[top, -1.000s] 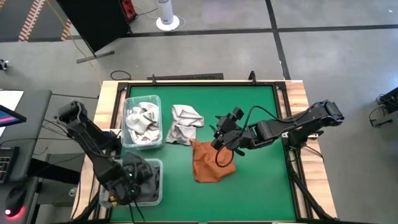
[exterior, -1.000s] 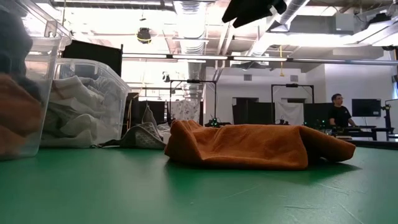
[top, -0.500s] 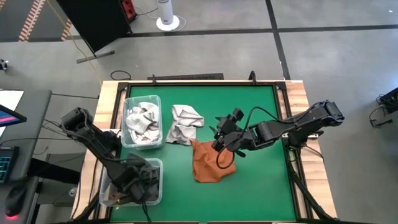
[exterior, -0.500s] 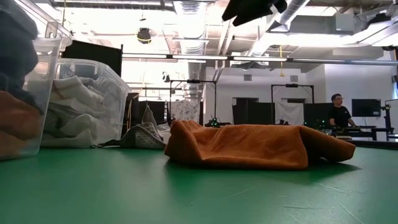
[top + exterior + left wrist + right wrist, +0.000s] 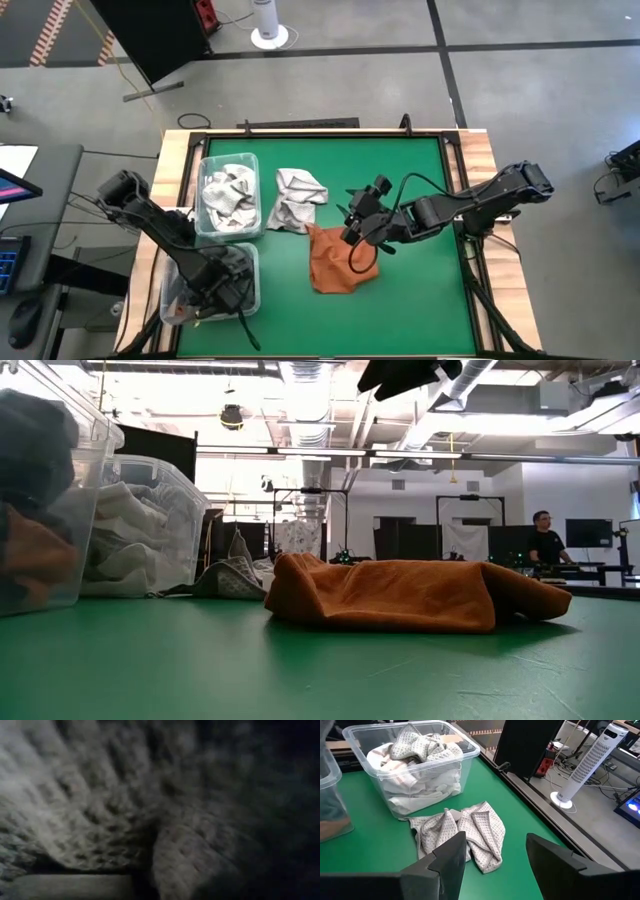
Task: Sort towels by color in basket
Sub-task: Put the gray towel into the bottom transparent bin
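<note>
Near the front-left corner of the green bench (image 5: 420, 300), a clear plastic bin (image 5: 175, 300) holds rust-orange and dark grey towels; the left hand (image 5: 222, 288) is lowered inside it, and whether its fingers are spread or pinched cannot be told. A rust-orange towel (image 5: 337, 262) lies crumpled near the bench centre. The right hand (image 5: 352, 222) hovers over this towel's far edge, fingers (image 5: 451, 854) spread and holding nothing. Beyond it, a white towel with grey checks (image 5: 297, 199) lies loose on the bench. Just beside that, along the left edge, a second clear bin (image 5: 208, 165) holds white and checked towels (image 5: 230, 197).
</note>
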{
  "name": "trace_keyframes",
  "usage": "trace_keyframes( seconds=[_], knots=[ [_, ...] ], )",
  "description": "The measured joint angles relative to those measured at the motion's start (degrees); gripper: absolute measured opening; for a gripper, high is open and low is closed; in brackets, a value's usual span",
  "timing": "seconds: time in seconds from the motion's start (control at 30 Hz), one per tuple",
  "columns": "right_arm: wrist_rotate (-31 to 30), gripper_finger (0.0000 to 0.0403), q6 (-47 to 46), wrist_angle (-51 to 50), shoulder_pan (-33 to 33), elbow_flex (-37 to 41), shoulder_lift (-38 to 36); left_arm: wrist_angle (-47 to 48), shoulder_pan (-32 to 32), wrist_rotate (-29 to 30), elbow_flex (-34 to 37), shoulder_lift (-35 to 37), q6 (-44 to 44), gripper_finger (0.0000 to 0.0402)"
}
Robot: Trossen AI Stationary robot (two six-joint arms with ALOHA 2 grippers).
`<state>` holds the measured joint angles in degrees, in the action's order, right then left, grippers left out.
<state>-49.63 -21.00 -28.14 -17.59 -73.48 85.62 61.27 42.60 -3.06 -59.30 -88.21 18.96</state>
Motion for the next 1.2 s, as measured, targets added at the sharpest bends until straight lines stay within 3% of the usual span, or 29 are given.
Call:
trace_keyframes(
  seconds=[0.23,0.4,0.6,0.9,1.07,1.2],
  knots=[
    [0.0,0.0234,0.0,0.5,-1.2,0.0,0.0,-4.4,-0.2,-2.5,5.4,0.2,-7.3,0.0183],
    [-1.6,0.0234,0.0,0.3,-1.6,0.0,0.0,3.6,-1.4,-3.3,-1.3,-0.2,-9.7,0.0228],
    [-1.9,0.0234,0.1,0.2,-1.5,0.0,0.0,17.6,-2.1,-3.2,-11.7,-0.1,-14.6,0.0236],
    [-3.0,0.0234,0.0,0.2,-1.6,0.0,0.0,29.2,0.5,-4.4,-18.6,0.0,-23.3,0.0236],
    [-3.0,0.0234,0.0,0.2,-2.1,0.0,0.0,28.7,0.3,-4.4,-23.6,2.2,-28.7,0.0236],
    [-3.0,0.0234,0.0,0.1,-2.3,0.0,0.0,27.1,0.1,2.1,-25.8,5.1,-28.3,0.0236]
  ],
)
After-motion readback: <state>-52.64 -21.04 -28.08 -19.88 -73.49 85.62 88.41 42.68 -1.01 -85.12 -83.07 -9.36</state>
